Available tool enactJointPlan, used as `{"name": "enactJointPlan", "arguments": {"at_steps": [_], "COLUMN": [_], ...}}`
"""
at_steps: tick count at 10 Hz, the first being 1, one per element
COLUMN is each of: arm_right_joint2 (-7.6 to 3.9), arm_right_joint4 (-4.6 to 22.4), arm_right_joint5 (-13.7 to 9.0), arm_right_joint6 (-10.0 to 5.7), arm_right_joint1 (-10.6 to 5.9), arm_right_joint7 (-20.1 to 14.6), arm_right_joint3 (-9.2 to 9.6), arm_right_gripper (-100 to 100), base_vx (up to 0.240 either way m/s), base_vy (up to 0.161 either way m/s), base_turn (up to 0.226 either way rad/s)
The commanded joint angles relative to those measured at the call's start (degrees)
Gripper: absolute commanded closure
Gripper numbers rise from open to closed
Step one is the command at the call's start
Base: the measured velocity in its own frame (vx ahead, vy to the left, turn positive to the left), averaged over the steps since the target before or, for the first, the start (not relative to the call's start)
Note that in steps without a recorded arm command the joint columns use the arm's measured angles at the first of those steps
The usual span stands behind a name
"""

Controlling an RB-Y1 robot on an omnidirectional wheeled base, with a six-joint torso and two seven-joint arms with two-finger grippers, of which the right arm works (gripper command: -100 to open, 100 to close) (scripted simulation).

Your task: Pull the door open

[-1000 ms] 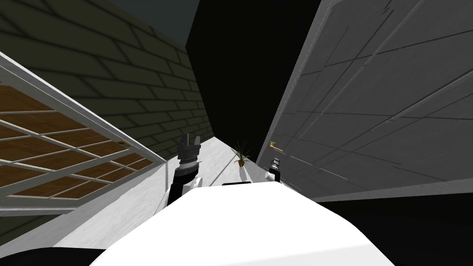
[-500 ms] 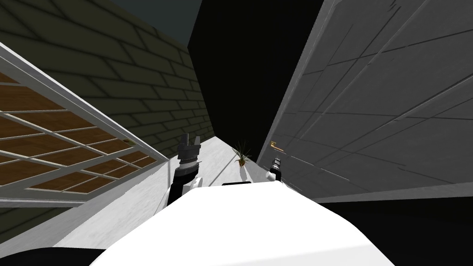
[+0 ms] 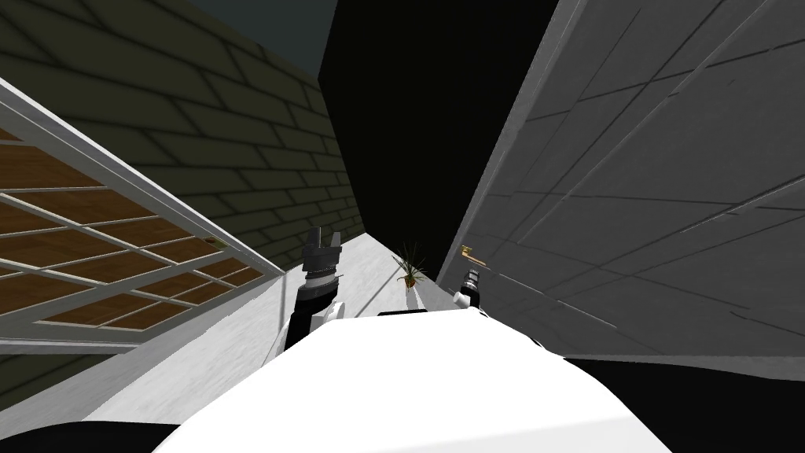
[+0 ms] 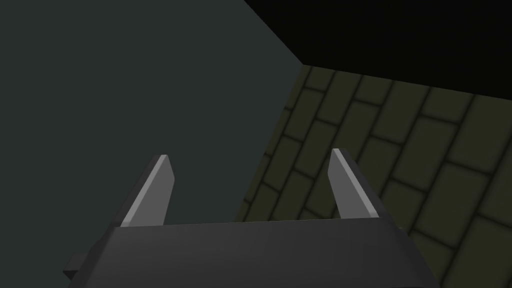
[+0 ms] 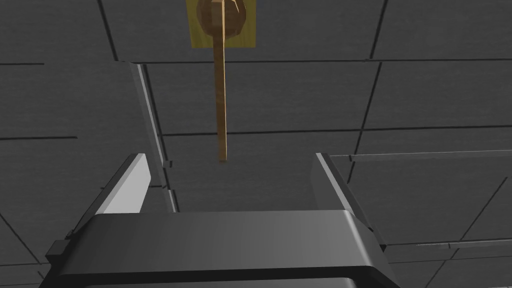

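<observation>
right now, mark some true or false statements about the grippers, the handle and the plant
1. The right gripper is shut on the handle. False: it is open and the lever is ungripped.
2. The handle is a golden lever on a grey panelled door. True.
3. The left gripper is open. True.
4. The potted plant stands on a table. False: it stands on the pale floor.

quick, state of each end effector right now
Left end effector: open, holding nothing.
Right end effector: open, holding nothing, pointed at the handle but not gripping it.
</observation>
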Motion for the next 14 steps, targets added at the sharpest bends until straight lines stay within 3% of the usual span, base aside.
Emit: {"name": "enactJointPlan", "arguments": {"at_steps": [1,8,9,14], "arm_right_joint2": [-0.15,-0.51,-0.51,-0.51], "arm_right_joint4": [0.4,1.5,1.5,1.5], "arm_right_joint5": [0.0,0.1,0.1,0.1], "arm_right_joint6": [-0.13,-0.42,-0.42,-0.42], "arm_right_joint1": [-0.17,-0.56,-0.56,-0.56], "arm_right_joint7": [-0.1,-0.4,-0.4,-0.4], "arm_right_joint3": [-0.19,-0.46,-0.46,-0.46], "arm_right_gripper": [-100,-100,100,100], "base_vx": [0.167,0.154,-0.008,-0.014], "base_vy": [-0.125,-0.099,0.003,0.009], "base_turn": [0.024,0.020,-0.005,0.001]}}
